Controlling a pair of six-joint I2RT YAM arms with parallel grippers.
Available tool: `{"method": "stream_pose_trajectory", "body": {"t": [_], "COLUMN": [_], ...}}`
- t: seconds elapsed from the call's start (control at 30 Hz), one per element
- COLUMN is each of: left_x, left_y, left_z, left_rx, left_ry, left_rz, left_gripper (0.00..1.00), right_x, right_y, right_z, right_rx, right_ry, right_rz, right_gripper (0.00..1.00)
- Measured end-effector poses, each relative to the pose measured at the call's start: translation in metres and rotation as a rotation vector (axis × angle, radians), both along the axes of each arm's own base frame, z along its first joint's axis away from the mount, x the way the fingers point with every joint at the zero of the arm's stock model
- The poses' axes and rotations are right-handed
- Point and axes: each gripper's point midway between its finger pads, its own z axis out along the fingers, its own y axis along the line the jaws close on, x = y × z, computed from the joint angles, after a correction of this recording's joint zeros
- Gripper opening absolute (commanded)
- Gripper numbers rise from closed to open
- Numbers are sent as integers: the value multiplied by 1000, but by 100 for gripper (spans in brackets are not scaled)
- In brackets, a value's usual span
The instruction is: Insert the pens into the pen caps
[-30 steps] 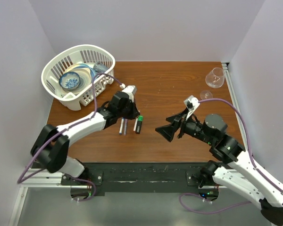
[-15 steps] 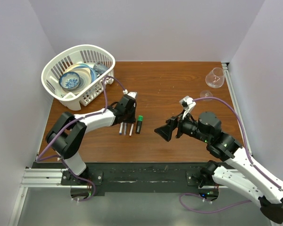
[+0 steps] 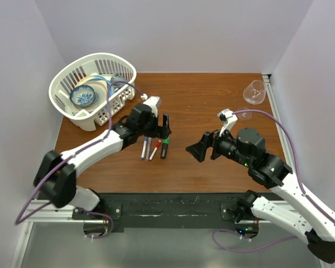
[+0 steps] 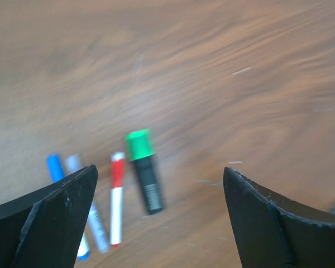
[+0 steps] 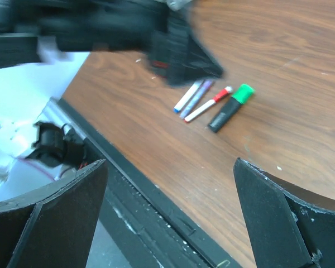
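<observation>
Four pens lie side by side on the wooden table (image 3: pixel 212 106), each with a cap on one end. They are a black marker (image 4: pixel 148 188) with a green cap (image 4: pixel 139 144), a white pen (image 4: pixel 116 215) with a red cap (image 4: pixel 118 167), a grey-purple pen (image 4: pixel 95 231), and a pen with a blue cap (image 4: pixel 54 166). The top view shows them as the marker (image 3: pixel 164 148) and the thin pens (image 3: pixel 149 148). My left gripper (image 4: pixel 159 167) hovers open just above them (image 3: pixel 158 128), holding nothing. My right gripper (image 3: pixel 194 151) is open and empty to their right, facing the pens (image 5: pixel 204 100).
A white basket (image 3: pixel 123 70) with a bowl and plates stands at the back left. A wine glass (image 3: pixel 254 92) stands at the back right. The black rail (image 5: pixel 156 195) runs along the table's near edge.
My left gripper has opened wide and lifted off the pens, leaving the red-capped white pen lying beside the others. My right arm has shifted only slightly.
</observation>
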Motion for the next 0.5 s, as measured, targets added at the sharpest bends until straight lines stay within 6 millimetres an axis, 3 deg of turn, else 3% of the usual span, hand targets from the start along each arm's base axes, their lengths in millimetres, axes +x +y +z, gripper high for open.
{"method": "stream_pose_trajectory", "body": {"t": [0.17, 0.27, 0.37, 0.5], "left_x": [-29, -58, -83, -107], "left_y": [-11, -7, 0, 8], "left_z": [115, 163, 186, 186], "left_rx": [-232, -347, -423, -486], "left_ry": [-245, -380, -470, -518], "left_rz": [-165, -249, -306, -345], "left_gripper": [100, 100, 100, 100], "right_x": [7, 11, 12, 13], "right_y": [-19, -31, -40, -43], "right_z": [7, 11, 11, 14], "right_rx": [-34, -41, -43, -29], "right_ry": [7, 1, 9, 11], "right_rz": [-110, -178, -225, -252], "right_gripper": [99, 99, 99, 99]}}
